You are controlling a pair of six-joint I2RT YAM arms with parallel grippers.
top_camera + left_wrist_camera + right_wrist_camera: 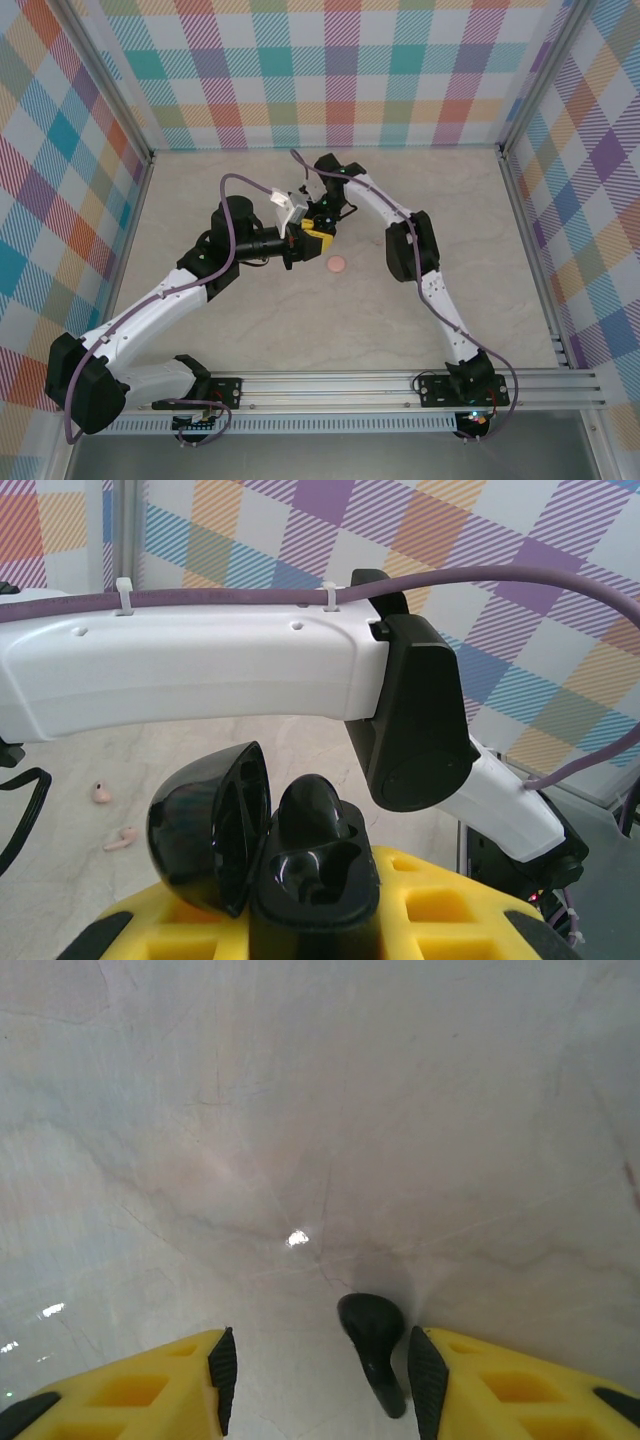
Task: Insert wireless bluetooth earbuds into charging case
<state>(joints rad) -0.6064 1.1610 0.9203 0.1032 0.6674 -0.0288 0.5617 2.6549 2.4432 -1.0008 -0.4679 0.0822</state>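
My left gripper (316, 240) is shut on a black charging case (320, 885), gripped between its yellow fingers (445, 900). The case's lid (205, 825) is swung open to the left. One black earbud (310, 808) sits in the far socket, and the near socket is empty. My right gripper (318, 1380) hangs open just above the table. A second black earbud (372, 1335) lies on the table between its pads, close to the right pad (425, 1380) and apart from the left one. Two pale pink earbuds (100, 792) (120, 838) lie on the table to the left of the case.
A round pink case (336, 264) lies on the table just in front of both grippers. The right arm's white link (200, 670) crosses close above the held case. Checked walls (330, 70) close in the table on three sides.
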